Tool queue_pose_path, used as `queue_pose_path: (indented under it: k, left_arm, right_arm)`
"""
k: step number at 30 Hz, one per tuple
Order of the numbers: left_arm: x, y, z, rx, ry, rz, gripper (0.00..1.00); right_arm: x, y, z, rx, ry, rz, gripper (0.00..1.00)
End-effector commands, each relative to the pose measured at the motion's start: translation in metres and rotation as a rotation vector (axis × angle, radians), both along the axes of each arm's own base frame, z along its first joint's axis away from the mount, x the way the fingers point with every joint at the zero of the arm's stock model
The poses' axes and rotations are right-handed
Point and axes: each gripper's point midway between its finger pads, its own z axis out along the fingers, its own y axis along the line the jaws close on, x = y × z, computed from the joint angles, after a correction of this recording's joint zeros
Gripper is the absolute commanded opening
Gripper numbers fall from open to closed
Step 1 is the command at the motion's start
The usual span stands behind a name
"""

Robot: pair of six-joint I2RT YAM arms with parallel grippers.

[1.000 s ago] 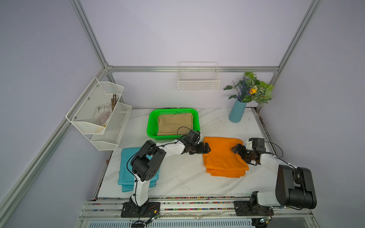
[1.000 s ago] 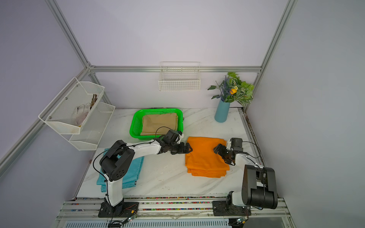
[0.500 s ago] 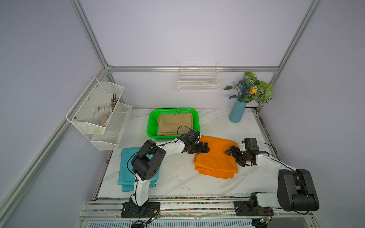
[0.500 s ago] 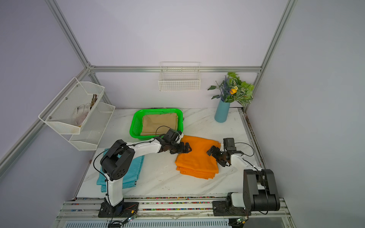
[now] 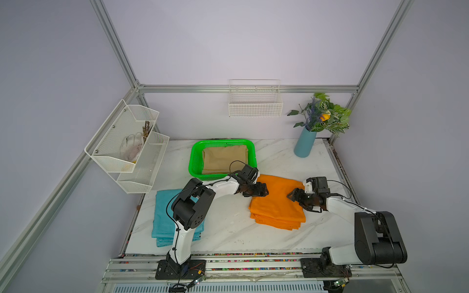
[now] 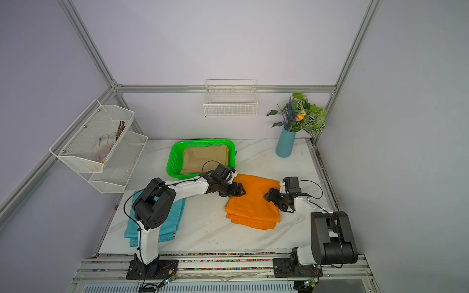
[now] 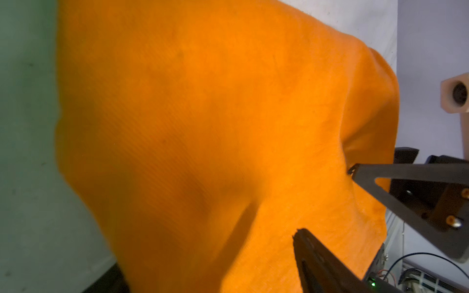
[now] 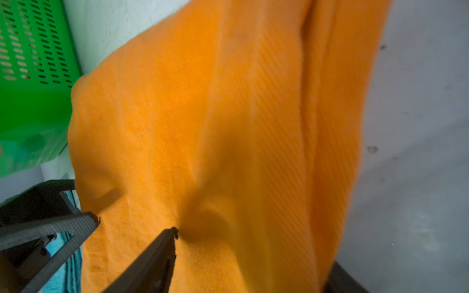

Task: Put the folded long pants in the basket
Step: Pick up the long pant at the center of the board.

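— Orange pants (image 5: 276, 205), where do they lie in both top views?

— Flat on the worktop (image 5: 228, 236), from its middle toward the right edge, one corner just beside the green basket (image 5: 196, 162). The tan pants (image 5: 224, 158) lie inside that basket near the back edge. The teal pants (image 5: 162, 215) lie along the left edge, partly behind the left arm (image 5: 223, 186).

— And the tools?

— The left tool (image 5: 262, 191) rests on the orange stack's basket-side edge, the right tool (image 5: 291, 198) on the opposite edge.

— Left wrist view?

— The left tool (image 7: 324, 201) is spread, one fingertip over the orange cloth, the other at its edge, which puckers at one tip.

— Right wrist view?

— The right tool (image 8: 135, 224) is spread as well: one fingertip (image 8: 165, 241) dents the cloth, the other sits at its edge, basket beyond.
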Motion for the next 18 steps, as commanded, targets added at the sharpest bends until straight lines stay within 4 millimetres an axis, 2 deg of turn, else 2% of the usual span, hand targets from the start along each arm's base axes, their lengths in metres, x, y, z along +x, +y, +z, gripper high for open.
queue_pose_path:
  k: [1,4,6,7,8,12,15,18]
  left_arm:
    - [-0.029,0.005,-0.047,0.074,0.145,-0.046,0.68]
    - [-0.032,-0.002,-0.049,0.068,0.160,-0.073,0.42]
    - [-0.033,-0.004,-0.050,0.063,0.163,-0.080,0.05]
    - [-0.033,-0.004,-0.049,0.064,0.161,-0.080,0.00]
    - [-0.032,-0.003,-0.047,0.062,0.154,-0.079,0.00]
    - [-0.027,-0.008,-0.028,0.040,0.126,-0.082,0.00]
    - [-0.020,-0.017,-0.001,-0.005,0.102,-0.075,0.00]
    - [-0.012,-0.029,0.035,-0.064,0.055,-0.082,0.00]
  right_arm:
    - [-0.042,0.019,-0.034,0.055,0.192,0.012,0.69]
    - [-0.040,0.020,-0.035,0.055,0.190,-0.002,0.50]
    - [-0.037,0.021,-0.033,0.062,0.182,0.000,0.21]
    - [-0.036,0.022,-0.033,0.065,0.181,0.002,0.05]
    - [-0.034,0.022,-0.032,0.068,0.178,0.005,0.00]
    - [-0.026,0.024,-0.024,0.075,0.154,0.006,0.00]
    - [-0.018,0.023,-0.008,0.072,0.124,0.003,0.00]
    - [-0.009,0.021,0.017,0.060,0.081,-0.004,0.00]
